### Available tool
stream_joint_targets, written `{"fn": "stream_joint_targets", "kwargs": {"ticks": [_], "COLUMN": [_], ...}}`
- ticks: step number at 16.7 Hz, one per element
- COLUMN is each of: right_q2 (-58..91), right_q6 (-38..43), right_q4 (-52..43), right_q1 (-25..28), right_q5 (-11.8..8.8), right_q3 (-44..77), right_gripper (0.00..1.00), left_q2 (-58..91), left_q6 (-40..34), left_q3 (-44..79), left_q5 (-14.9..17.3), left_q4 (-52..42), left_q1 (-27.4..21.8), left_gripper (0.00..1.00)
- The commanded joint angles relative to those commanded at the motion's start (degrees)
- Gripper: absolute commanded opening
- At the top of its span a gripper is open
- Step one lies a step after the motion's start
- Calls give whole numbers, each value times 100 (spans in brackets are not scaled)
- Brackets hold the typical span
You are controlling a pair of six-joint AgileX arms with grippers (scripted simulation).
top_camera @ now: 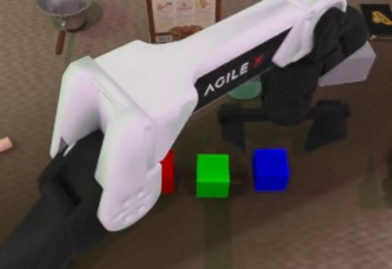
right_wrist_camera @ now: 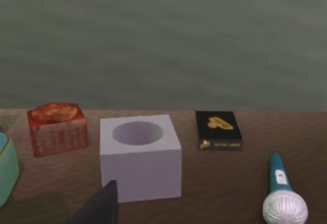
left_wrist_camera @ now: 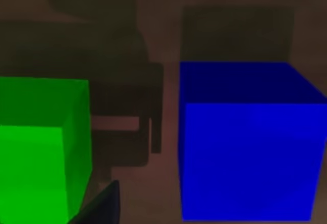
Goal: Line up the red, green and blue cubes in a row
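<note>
The red cube, green cube and blue cube sit in a row. The big white left arm hides most of the red cube. The left gripper hangs spread wide, holding nothing, at twelve o'clock from the blue cube. A cereal box and a grey block stand behind.

Grey hollowed block between red box, black box.

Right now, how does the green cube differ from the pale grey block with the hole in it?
The green cube is bright green; the grey block is pale grey. The green cube's faces are plain, while the grey block has a round hollow sunk into its top. The green cube sits in the row between the red cube and blue cube; the grey block stands apart, farther back at the right. Both are boxy and rest flat on the table.
</note>
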Motion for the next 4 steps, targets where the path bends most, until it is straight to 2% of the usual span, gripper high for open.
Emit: {"fn": "stream_joint_targets", "kwargs": {"ticks": [4], "right_q2": [0], "right_q6": [0], "right_q4": [0], "right_q1": [0], "right_q5": [0], "right_q3": [0], "right_gripper": [100], "left_q2": [20], "left_q6": [6], "left_q3": [498], "left_q5": [8], "left_q4": [-470], "left_q1": [46], "left_gripper": [100]}}
